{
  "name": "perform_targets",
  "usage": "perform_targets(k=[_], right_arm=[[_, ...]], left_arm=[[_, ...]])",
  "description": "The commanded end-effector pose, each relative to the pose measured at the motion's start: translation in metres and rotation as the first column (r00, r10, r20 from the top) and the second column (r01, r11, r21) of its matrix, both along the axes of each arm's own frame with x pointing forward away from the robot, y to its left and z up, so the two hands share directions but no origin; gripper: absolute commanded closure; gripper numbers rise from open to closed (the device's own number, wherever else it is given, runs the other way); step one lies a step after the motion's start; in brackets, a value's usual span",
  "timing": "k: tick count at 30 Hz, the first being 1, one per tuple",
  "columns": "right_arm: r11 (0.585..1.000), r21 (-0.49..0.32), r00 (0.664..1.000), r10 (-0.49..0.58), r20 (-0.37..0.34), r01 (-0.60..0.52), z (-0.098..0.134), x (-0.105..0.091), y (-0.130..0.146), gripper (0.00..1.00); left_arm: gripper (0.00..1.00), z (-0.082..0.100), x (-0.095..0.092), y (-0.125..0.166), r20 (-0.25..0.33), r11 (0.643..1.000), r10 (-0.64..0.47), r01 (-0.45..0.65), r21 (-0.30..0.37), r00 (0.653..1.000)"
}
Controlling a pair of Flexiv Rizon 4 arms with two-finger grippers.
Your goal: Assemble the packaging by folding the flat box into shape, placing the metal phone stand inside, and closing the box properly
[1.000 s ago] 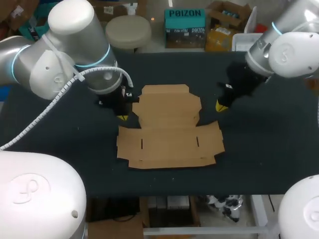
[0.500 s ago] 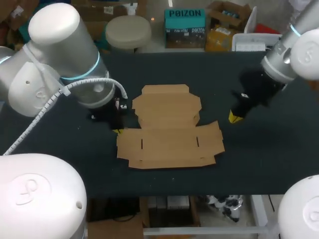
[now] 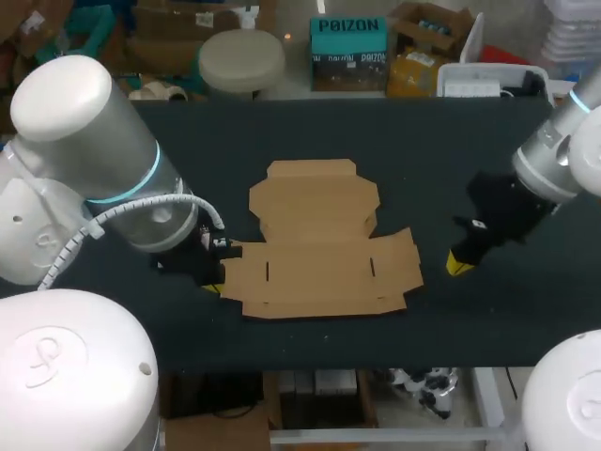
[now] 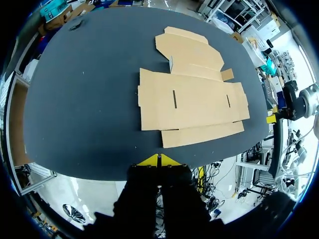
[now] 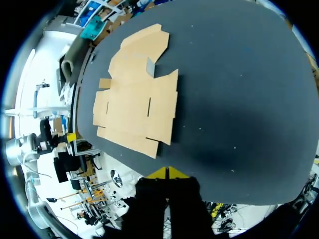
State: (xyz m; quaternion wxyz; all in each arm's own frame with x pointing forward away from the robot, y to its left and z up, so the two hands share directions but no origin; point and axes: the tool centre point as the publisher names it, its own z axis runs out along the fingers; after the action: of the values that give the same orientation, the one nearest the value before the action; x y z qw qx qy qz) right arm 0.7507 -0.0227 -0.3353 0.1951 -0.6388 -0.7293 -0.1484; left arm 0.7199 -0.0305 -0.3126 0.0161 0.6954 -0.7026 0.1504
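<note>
The flat brown cardboard box (image 3: 319,240) lies unfolded in the middle of the dark table (image 3: 394,132). My left gripper (image 3: 214,280) hangs at the box's front left corner, shut and empty. In the left wrist view the box (image 4: 192,97) lies ahead of the shut yellow tips of the left gripper (image 4: 159,160). My right gripper (image 3: 458,264) is shut and empty, to the right of the box with a gap of table between. The right wrist view has the box (image 5: 137,107) ahead of the right gripper (image 5: 167,173) and to one side. A small dark object, likely the metal phone stand, lies at the table's far left corner.
The table's front edge (image 3: 376,362) runs just below the box. Open dark tabletop lies on both sides of the box and behind it.
Both arms have drawn back toward the table's front: the left gripper from the box's upper left flap to its front left corner, the right gripper outward and forward. The box has not moved.
</note>
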Motion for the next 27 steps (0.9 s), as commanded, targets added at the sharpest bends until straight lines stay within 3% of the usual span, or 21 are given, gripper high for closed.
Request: perform_targets(k=[1, 6, 10, 23, 27], right_arm=[[0.999, 0.03, 0.997, -0.045, 0.065, 0.043, -0.012, -0.018, -0.006, 1.0], [0.998, 0.042, 0.997, -0.055, 0.062, 0.052, -0.023, -0.026, -0.004, 1.0], [0.997, -0.016, 0.994, -0.081, 0.069, 0.082, -0.03, -0.03, -0.001, 1.0], [0.997, -0.016, 0.994, -0.081, 0.069, 0.082, -0.03, -0.03, -0.001, 1.0], [0.997, 0.01, 0.995, -0.081, 0.054, 0.081, -0.035, -0.028, 0.007, 1.0]], left_arm=[[1.0, -0.014, -0.01, 0.008, 0.053, 0.999, 0.002, 0.0, -0.046, 0.999], [1.0, -0.022, -0.014, 0.008, 0.056, 0.998, 0.0, 0.004, -0.067, 0.998], [1.0, -0.029, -0.015, 0.007, 0.046, 0.997, 0.001, 0.002, -0.077, 0.999], [1.0, -0.029, -0.015, 0.007, 0.046, 0.997, 0.001, 0.002, -0.077, 0.999], [1.0, -0.039, -0.013, 0.005, 0.022, 0.995, -0.009, 0.011, -0.096, 1.0]])
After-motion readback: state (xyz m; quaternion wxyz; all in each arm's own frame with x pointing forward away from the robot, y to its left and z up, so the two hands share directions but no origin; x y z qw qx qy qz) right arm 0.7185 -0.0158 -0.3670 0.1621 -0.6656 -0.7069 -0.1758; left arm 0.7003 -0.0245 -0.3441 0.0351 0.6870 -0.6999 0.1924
